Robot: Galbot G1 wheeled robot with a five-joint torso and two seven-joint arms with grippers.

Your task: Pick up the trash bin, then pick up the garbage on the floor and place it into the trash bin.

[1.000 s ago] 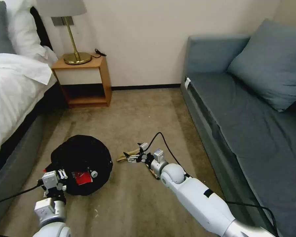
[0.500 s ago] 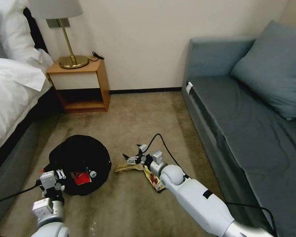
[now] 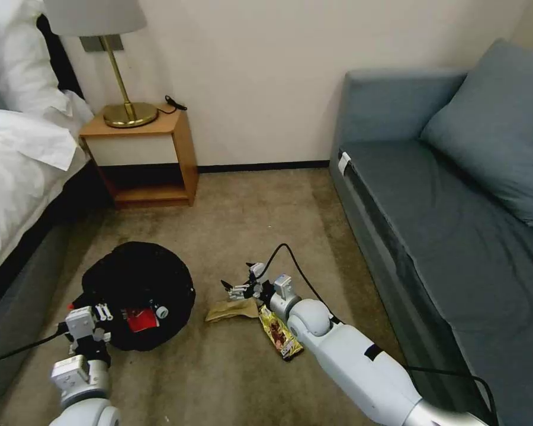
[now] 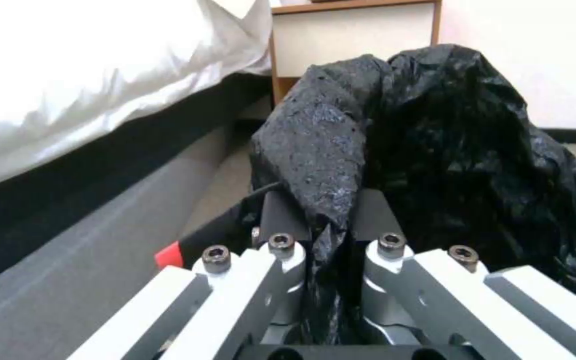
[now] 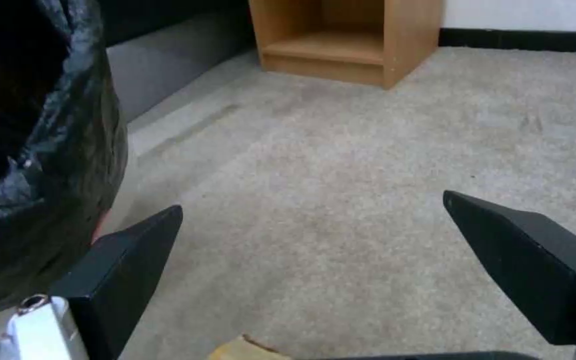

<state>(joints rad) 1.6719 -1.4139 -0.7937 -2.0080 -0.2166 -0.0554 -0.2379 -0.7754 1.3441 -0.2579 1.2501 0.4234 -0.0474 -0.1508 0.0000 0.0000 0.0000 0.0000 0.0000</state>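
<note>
Left gripper (image 4: 321, 225) sits low at the robot's left side, fingers (image 4: 281, 215) pressed close together and clamped. The right arm reaches forward and down, its right gripper (image 5: 311, 235) spread wide, both fingers (image 5: 128, 255) well apart.

light: soft, even indoor | shadows: faint | wrist views: slightly blurred

Black bag-lined trash bin (image 3: 137, 290) sits lower left (red wrapper (image 3: 141, 320) inside); tan paper (image 3: 231, 309) and gold snack wrapper (image 3: 281, 332) lie lower centre.
</note>
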